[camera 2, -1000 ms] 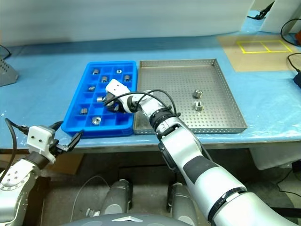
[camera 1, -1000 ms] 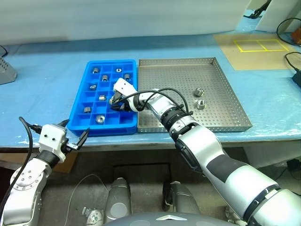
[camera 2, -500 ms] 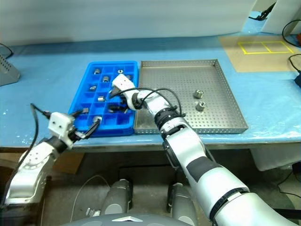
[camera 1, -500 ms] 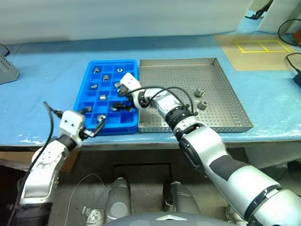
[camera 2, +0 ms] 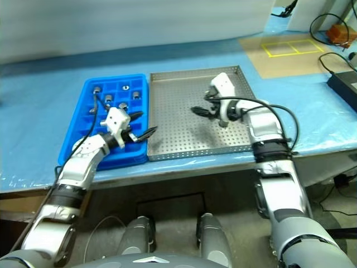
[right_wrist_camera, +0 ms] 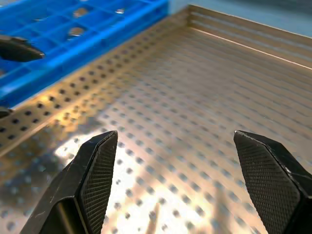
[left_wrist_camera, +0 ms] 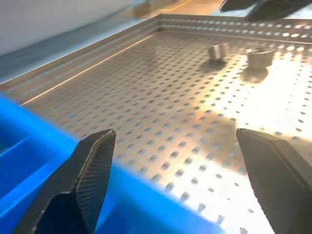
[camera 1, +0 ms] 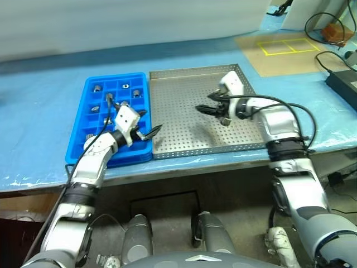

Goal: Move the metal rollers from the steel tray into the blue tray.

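I am seeing two metal rollers (left_wrist_camera: 219, 50) beyond my left gripper (left_wrist_camera: 175, 134), in one steel tray (left_wrist_camera: 146, 97), beside one blue tray (camera 1: 78, 131).

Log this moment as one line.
left gripper: open, empty, at blue tray edge | right gripper: open, empty, over steel tray | two rollers left

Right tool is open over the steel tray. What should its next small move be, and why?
Probably lower the right tool onto the nearer of the two metal rollers and close on it. Its jaws stand open and empty just above the steel tray, both rollers lie loose on the perforated floor beneath it, and the blue tray has free compartments.
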Controlling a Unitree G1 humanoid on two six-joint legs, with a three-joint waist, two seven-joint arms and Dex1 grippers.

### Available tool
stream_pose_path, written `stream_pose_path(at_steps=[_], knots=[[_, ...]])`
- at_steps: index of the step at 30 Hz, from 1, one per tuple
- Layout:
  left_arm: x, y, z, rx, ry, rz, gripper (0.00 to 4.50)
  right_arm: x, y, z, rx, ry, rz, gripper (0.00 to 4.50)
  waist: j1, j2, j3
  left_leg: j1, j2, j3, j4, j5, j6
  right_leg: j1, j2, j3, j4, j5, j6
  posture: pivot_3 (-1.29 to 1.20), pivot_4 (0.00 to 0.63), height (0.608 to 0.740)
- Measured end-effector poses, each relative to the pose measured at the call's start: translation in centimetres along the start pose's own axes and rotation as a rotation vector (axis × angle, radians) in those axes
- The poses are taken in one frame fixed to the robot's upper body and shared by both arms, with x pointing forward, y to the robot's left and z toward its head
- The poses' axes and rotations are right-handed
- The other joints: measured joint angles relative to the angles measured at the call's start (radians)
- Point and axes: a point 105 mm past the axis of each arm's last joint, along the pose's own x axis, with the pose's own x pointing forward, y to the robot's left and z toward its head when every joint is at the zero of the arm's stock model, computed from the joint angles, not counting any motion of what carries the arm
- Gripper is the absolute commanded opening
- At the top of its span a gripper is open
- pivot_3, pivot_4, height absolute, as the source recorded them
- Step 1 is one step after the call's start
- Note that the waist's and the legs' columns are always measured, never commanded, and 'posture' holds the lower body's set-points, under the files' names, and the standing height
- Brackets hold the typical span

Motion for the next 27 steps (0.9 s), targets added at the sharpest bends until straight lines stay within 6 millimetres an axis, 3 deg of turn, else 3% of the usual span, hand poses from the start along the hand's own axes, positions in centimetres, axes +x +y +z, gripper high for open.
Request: stream_pose_path(at_steps=[5, 10, 14, 17, 22, 27], knots=[[1.0, 0.2, -0.3, -0.004, 0.011, -0.028, 4.21, -1.4, -1.1, -2.1, 0.081, 0.054, -0.12, 3.89, -0.022, 0.0, 0.0, 0.0, 0.0, -0.001, 0.003, 0.001, 0.001, 0.002, 0.001, 0.001, 0.0, -0.001, 0.005, -0.36, 0.15, 0.74], [1.4, 0.0, -0.2, -0.005, 0.006, -0.036, 4.21, 0.4, 0.3, -3.7, 0.171, 0.081, -0.126, 3.89, -0.021, 0.0, 0.0, -0.001, -0.002, -0.001, 0.005, 0.001, 0.006, 0.005, -0.001, 0.001, -0.002, 0.0, 0.004, -0.32, 0.15, 0.74], [1.4, -0.3, 1.0, 0.021, -0.023, -0.044, 4.21, 1.5, -1.2, -5.4, 0.212, 0.15, -0.252, 3.89, -0.019, 0.0, 0.0, -0.001, -0.002, -0.001, 0.005, 0.001, 0.006, 0.006, -0.002, 0.0, -0.002, 0.001, 0.002, -0.29, 0.15, 0.74], [1.1, -0.5, 2.3, 0.039, -0.047, -0.043, 4.21, 1.5, -2.5, -5.2, 0.165, 0.144, -0.319, 3.89, -0.023, 0.0, 0.0, -0.001, -0.001, -0.001, 0.004, 0.001, 0.006, 0.006, -0.001, -0.001, -0.002, 0.001, 0.002, -0.27, 0.15, 0.74], [-0.1, 0.6, 5.1, 0.015, -0.133, -0.003, 4.21, 1.8, -2.0, -4.6, 0.149, 0.108, -0.261, 3.89, -0.028, 0.0, 0.0, -0.001, 0.0, -0.001, 0.003, 0.001, 0.006, 0.005, 0.0, -0.001, -0.001, 0.001, 0.002, -0.26, 0.15, 0.74], [-0.6, 1.2, 5.1, 0.018, -0.111, 0.014, 4.21, 1.1, -2.9, -5.5, 0.162, 0.152, -0.293, 3.89, -0.025, 0.0, 0.0, 0.001, -0.001, -0.001, 0.004, 0.001, 0.006, 0.007, -0.001, -0.001, -0.002, 0.001, 0.002, -0.26, 0.15, 0.74]])
